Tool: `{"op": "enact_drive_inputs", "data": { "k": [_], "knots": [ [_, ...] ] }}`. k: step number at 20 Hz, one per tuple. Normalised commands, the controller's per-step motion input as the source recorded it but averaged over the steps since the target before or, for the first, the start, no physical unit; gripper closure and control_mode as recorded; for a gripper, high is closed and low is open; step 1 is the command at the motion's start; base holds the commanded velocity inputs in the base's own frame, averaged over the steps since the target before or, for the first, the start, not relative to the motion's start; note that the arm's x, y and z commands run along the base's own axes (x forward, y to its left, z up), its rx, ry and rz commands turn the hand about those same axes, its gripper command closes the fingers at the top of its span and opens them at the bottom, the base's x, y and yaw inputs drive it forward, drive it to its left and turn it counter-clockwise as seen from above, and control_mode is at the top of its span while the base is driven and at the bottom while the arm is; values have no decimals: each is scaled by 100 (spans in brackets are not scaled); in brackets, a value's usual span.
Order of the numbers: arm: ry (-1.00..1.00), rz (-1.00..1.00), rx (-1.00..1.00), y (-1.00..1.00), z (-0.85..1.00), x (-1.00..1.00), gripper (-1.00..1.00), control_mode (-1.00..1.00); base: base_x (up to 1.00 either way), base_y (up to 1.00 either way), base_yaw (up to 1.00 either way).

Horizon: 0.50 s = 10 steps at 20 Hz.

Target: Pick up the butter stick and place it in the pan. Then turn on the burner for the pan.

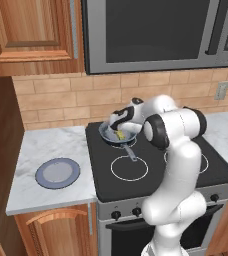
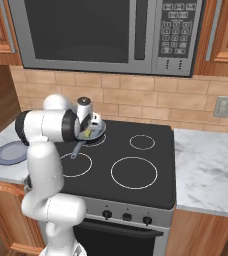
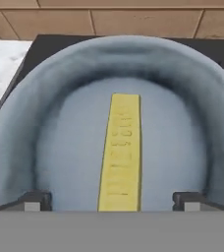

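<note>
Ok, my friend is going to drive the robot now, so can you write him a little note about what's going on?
Gripper: open, holding nothing, low over the pan.
Butter stick: lying flat on the pan floor between the spread fingertips, which stand clear of it on both sides.
Pan: on the back left of the black cooktop, handle pointing toward the front.
Done: butter is in the pan.
Left: lift the hand away, then turn on the pan's burner using the knobs on the stove front. No red glow shows yet.

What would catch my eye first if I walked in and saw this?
Probably the white arm bent low over the black cooktop, its gripper open just above the pan on the back left ring. In the pan lies the yellow butter stick. A blue-grey plate sits on the marble counter, left.
</note>
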Motion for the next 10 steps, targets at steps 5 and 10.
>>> {"op": "enact_drive_inputs", "data": {
  "k": [5, 10],
  "knots": [
    [-22, 0, 0, 4, 9, -78, -100, -100, 0, 0, 0],
    [-25, 0, 0, 0, 42, -58, -100, -100, 0, 0, 0]
  ]
}}
